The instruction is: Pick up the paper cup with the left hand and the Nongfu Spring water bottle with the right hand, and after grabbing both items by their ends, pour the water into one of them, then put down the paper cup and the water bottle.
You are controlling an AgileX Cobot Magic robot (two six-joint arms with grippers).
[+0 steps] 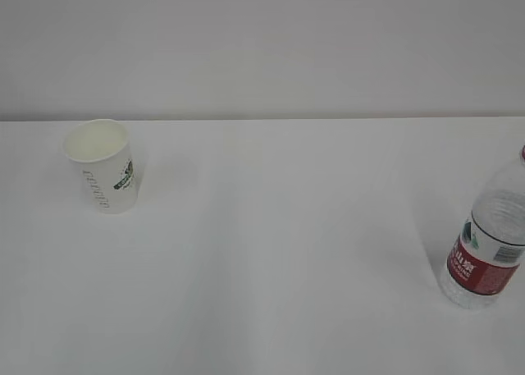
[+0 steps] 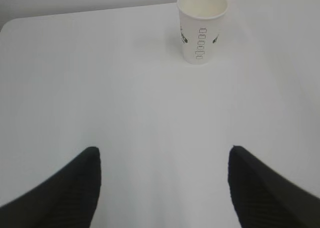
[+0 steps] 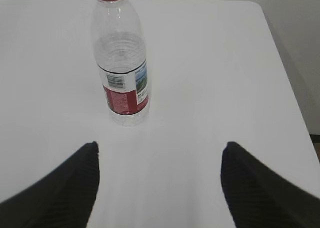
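The white paper cup (image 1: 102, 165) stands upright at the table's back left, green logo on its side; the left wrist view shows the paper cup (image 2: 202, 26) far ahead, right of centre. My left gripper (image 2: 164, 150) is open and empty, well short of it. The Nongfu Spring water bottle (image 1: 490, 235), clear with a red label, stands upright at the right edge of the exterior view. In the right wrist view the water bottle (image 3: 120, 58) stands just ahead and left of centre, with my right gripper (image 3: 160, 145) open and empty before it. Neither arm shows in the exterior view.
A white table (image 1: 271, 252) carries both items, with a plain pale wall behind. The table's rounded far corner (image 3: 257, 8) and right edge appear in the right wrist view, a dark floor strip beyond. The left far corner (image 2: 10, 26) shows in the left wrist view.
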